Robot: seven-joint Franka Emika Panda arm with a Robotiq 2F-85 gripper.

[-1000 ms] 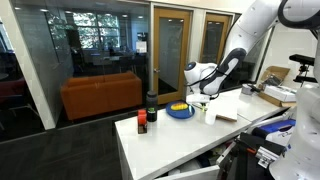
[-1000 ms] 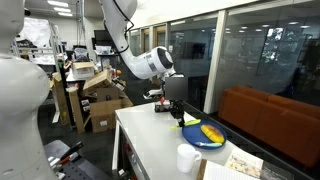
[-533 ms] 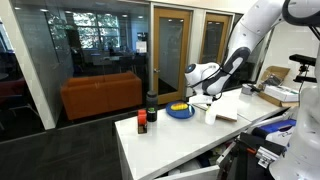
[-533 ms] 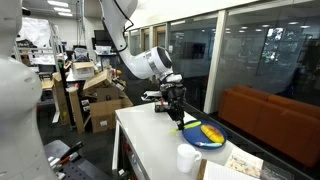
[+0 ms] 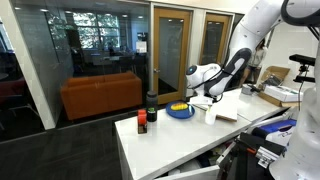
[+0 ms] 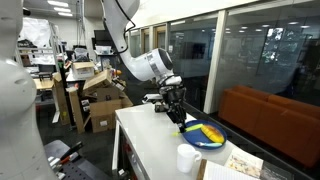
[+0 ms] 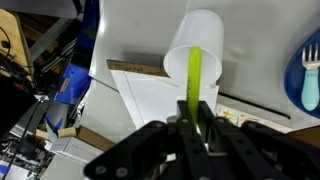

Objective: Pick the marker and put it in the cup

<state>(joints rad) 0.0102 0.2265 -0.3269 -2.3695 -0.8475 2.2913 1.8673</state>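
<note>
Here, everything is placed against the cup.
Worktop [image 5: 165,150]: white; carries the cup, with a sheet of paper [image 7: 150,85] under and beside it in the wrist view.
Arm [image 5: 245,45]: reaches over the worktop, above the cup in both exterior views.
Blue dish [image 6: 207,135]: just beside the cup, yellow inside.
Cup [image 7: 196,58]: white, mouth open toward the wrist camera; also seen in an exterior view [image 6: 189,158].
Gripper [image 7: 197,122]: jaws narrow, pinched on the marker, held over the cup.
Marker [image 7: 195,78]: yellow-green, its free end pointing at the cup's mouth, not yet inside as far as I can tell.
Step in hand: carrying; pick looks done.
Next move: centre the tip over the mouth, lower, then release.
</note>
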